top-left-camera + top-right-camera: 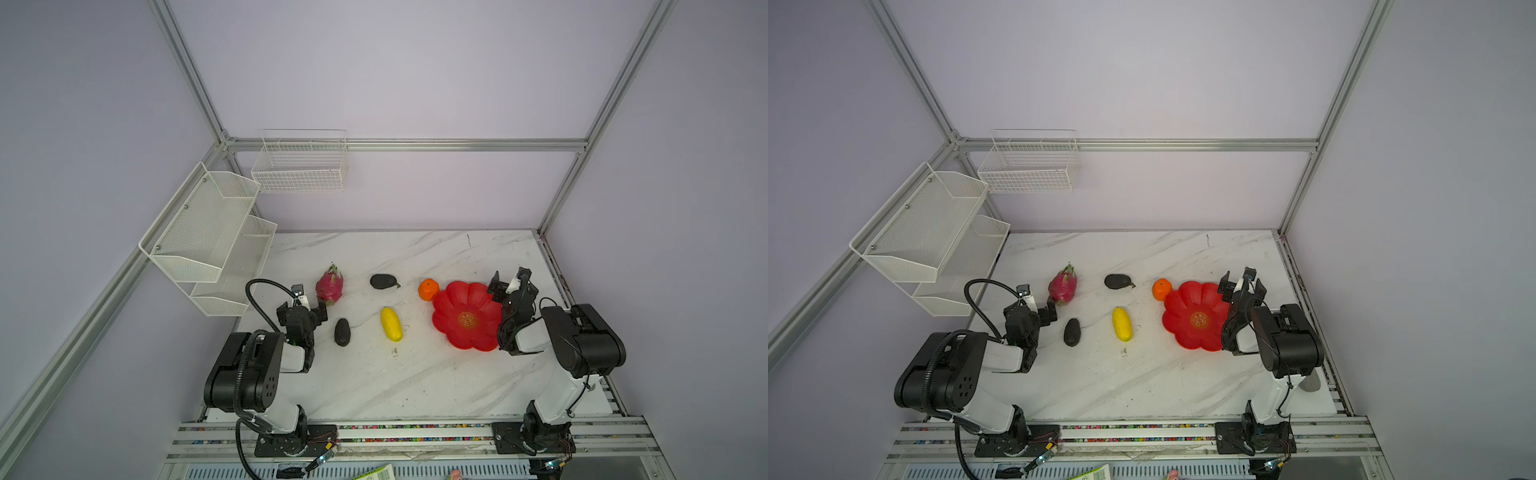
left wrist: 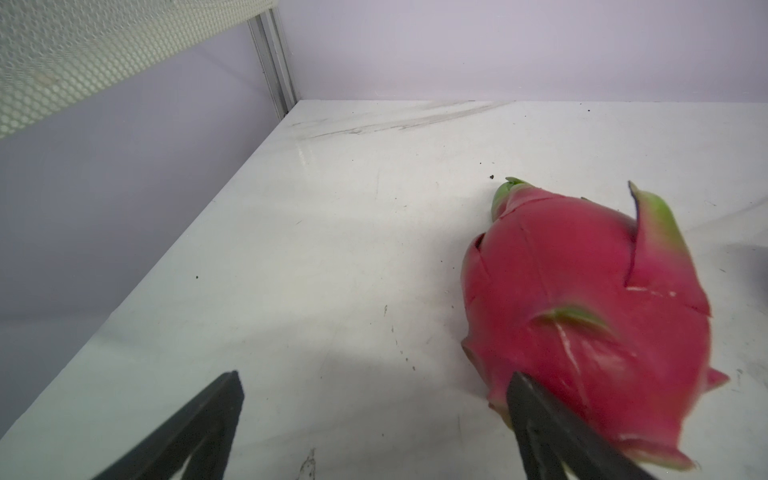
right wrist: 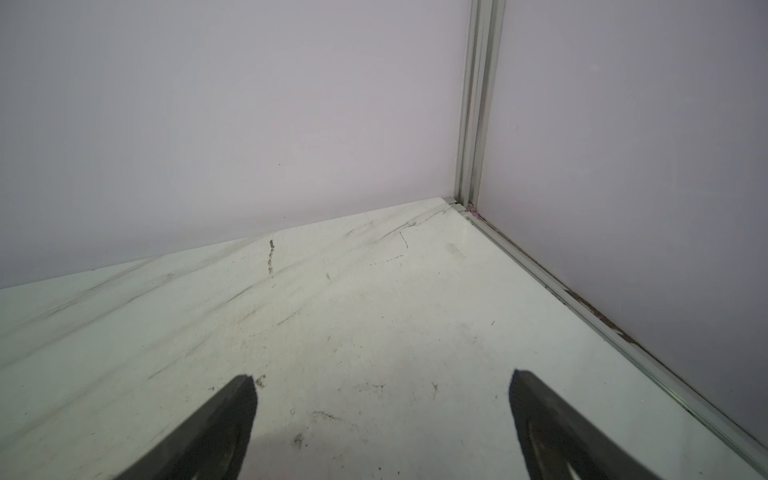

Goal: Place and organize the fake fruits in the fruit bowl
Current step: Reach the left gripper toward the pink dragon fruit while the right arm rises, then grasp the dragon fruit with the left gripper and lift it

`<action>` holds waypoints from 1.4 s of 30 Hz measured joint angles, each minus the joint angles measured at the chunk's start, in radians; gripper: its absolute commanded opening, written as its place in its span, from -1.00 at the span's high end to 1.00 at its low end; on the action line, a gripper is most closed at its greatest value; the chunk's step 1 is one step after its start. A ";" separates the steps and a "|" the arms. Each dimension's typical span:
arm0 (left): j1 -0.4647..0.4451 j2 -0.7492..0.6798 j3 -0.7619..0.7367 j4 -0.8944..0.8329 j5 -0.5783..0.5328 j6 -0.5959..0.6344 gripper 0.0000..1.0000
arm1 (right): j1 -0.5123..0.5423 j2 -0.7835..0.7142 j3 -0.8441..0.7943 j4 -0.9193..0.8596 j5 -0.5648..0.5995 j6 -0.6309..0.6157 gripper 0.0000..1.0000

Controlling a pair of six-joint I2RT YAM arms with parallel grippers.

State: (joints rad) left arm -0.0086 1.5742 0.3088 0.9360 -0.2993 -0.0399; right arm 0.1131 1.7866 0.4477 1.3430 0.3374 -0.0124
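Left fingers [image 2: 548, 432] spread wide and empty, one just beside the dragon fruit [image 2: 590, 316]; right fingers [image 3: 216, 428] equally wide, empty, by the red fruit bowl [image 1: 451, 303]. On the worktop [image 1: 415, 382] outside it: orange [image 1: 428, 289] at its rim, yellow fruit [image 1: 391, 324], far dark oval [image 1: 382, 281], near dark oval [image 1: 342, 332]

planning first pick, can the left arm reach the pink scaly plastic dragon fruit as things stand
Likely yes: the left gripper is open right beside the dragon fruit, and nothing stands between them.
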 measured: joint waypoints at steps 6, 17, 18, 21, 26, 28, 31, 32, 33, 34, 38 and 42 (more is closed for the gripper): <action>0.000 -0.064 0.000 -0.052 -0.015 -0.001 -1.00 | 0.001 -0.163 -0.102 -0.025 0.024 0.010 -0.95; 0.000 -0.410 0.111 -0.442 -0.082 -0.087 -1.00 | 0.170 -0.520 0.156 -0.541 -0.097 0.154 -0.95; 0.000 -0.407 0.142 -0.489 -0.061 -0.092 -1.00 | 0.207 -0.506 0.182 -0.575 -0.121 0.162 -0.95; 0.000 -0.351 0.278 -0.652 0.049 -0.099 -1.00 | 0.327 -0.437 0.247 -0.644 -0.204 0.200 -0.95; -0.001 -0.143 0.555 -0.867 0.262 -0.111 -1.00 | 0.516 -0.264 0.357 -0.703 -0.302 0.259 -0.95; -0.001 -0.072 0.613 -0.919 0.311 -0.116 -1.00 | 0.570 -0.222 0.384 -0.711 -0.324 0.273 -0.95; -0.002 0.013 0.660 -0.994 0.355 -0.121 -1.00 | 0.635 -0.185 0.413 -0.713 -0.353 0.288 -0.95; -0.002 0.040 0.670 -1.021 0.367 -0.124 -1.00 | 0.645 -0.182 0.415 -0.712 -0.357 0.292 -0.95; -0.002 0.061 0.675 -1.040 0.372 -0.125 -1.00 | 0.650 -0.182 0.415 -0.712 -0.362 0.295 -0.95; -0.003 0.079 0.679 -1.059 0.375 -0.126 -1.00 | 0.652 -0.182 0.415 -0.712 -0.362 0.297 -0.95; -0.013 0.139 0.703 -1.110 0.375 -0.126 -1.00 | 0.651 -0.182 0.415 -0.713 -0.361 0.296 -0.95; -0.022 0.202 0.759 -1.147 0.372 -0.134 -0.96 | 0.650 -0.182 0.415 -0.735 -0.357 0.292 -0.95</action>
State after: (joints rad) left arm -0.0307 1.7760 1.0676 -0.2111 0.0723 -0.1734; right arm 0.7635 1.6047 0.8627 0.6075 -0.0200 0.2798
